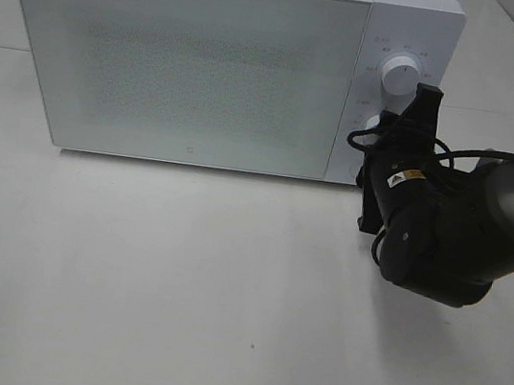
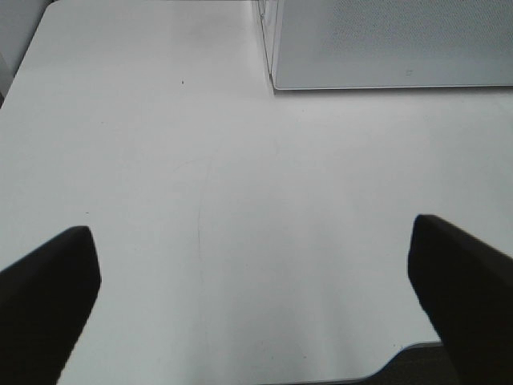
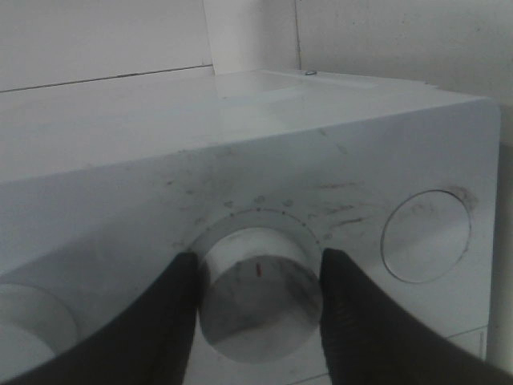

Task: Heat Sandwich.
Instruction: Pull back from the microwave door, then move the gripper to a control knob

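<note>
worktop (image 1: 171,315): plain white, and it fills the high view in front of and around the appliance
microwave (image 1: 228,62): a white box at the back of the worktop, with its front towards the high camera
door (image 1: 174,69): shut, and its grey speckled pane shows nothing of the inside
right arm (image 1: 465,224): black and bulky, reaching in from the right edge of the high view towards the front of the microwave
control panel (image 1: 397,30): a narrow white strip to the right of the door, with faint markings around its dials
right hand (image 3: 260,265): closed on the lower knob, with one dark finger pressed against each side of it
left hand (image 2: 250,237): spread wide open above bare worktop, holding nothing; a corner of the microwave lies ahead of it, well apart
upper knob (image 1: 399,75): white and round, free of the hand, just above the gripped one
lower knob (image 3: 260,297): white, held between the two fingers, with a small red mark (image 3: 258,269) on its face
round button (image 3: 425,237): a flat white disc on the panel, beside the lower knob and untouched
sandwich: cannot be seen in any view, so I cannot tell where it is
</note>
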